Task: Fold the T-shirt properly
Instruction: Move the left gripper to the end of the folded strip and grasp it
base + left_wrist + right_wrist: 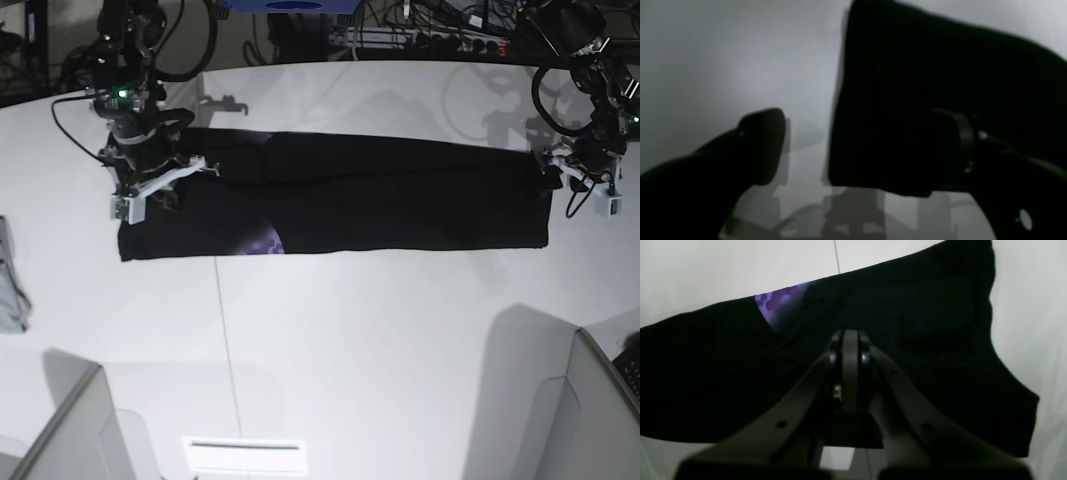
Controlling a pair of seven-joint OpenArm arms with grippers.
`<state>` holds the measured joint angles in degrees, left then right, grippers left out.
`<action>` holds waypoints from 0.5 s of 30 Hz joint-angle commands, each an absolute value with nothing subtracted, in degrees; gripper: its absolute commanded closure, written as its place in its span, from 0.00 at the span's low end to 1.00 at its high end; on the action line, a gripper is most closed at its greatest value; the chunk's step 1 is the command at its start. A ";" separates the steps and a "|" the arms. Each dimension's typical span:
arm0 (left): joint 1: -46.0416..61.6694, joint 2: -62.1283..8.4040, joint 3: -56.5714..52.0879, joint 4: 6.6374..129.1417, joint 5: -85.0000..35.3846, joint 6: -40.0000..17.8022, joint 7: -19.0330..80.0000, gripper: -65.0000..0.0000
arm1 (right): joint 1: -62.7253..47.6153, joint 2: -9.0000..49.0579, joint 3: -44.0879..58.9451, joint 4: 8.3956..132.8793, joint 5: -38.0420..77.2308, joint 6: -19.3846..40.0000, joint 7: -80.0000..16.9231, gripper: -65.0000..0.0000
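The black T-shirt lies folded into a long strip across the white table, with a purple print showing at its front edge. My right gripper is at the strip's left end. In the right wrist view its fingertips are shut together well above the T-shirt. My left gripper is at the strip's right end. The left wrist view shows the left gripper open, one finger over bare table, the other over the T-shirt.
A grey cloth piece lies at the table's left edge. Cables and equipment line the back. Grey partition panels stand at the front left and front right corners.
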<state>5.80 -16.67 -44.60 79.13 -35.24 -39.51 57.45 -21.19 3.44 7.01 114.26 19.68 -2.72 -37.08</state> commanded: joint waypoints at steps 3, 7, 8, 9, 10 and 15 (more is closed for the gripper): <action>5.32 -17.98 -44.62 78.37 -36.26 -40.00 56.31 0.03 | -21.23 3.74 7.08 115.21 19.91 -2.42 -35.65 1.00; 2.86 -17.80 -44.62 75.74 -30.64 -40.00 56.31 0.03 | -21.23 3.74 7.08 115.21 19.91 -2.42 -35.65 1.00; 2.33 -17.80 -44.70 75.30 -28.62 -40.00 56.31 0.03 | -21.23 3.74 7.08 115.21 19.91 -2.42 -35.65 1.00; 2.07 -17.80 -44.79 75.03 -27.38 -40.00 56.31 0.03 | -21.23 3.74 7.08 115.21 19.91 -2.42 -35.65 1.00; 1.98 -17.71 -44.70 74.95 -26.33 -40.00 56.31 0.03 | -21.23 3.74 7.08 115.21 19.91 -2.42 -35.65 1.00; 1.36 -17.63 -44.62 74.86 -25.63 -40.00 56.31 0.10 | -21.23 3.65 7.08 115.21 19.91 -2.42 -35.65 1.00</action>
<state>1.63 -16.84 -44.53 74.54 -26.02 -39.72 55.27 -21.63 3.44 7.01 114.26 19.64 -2.72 -37.10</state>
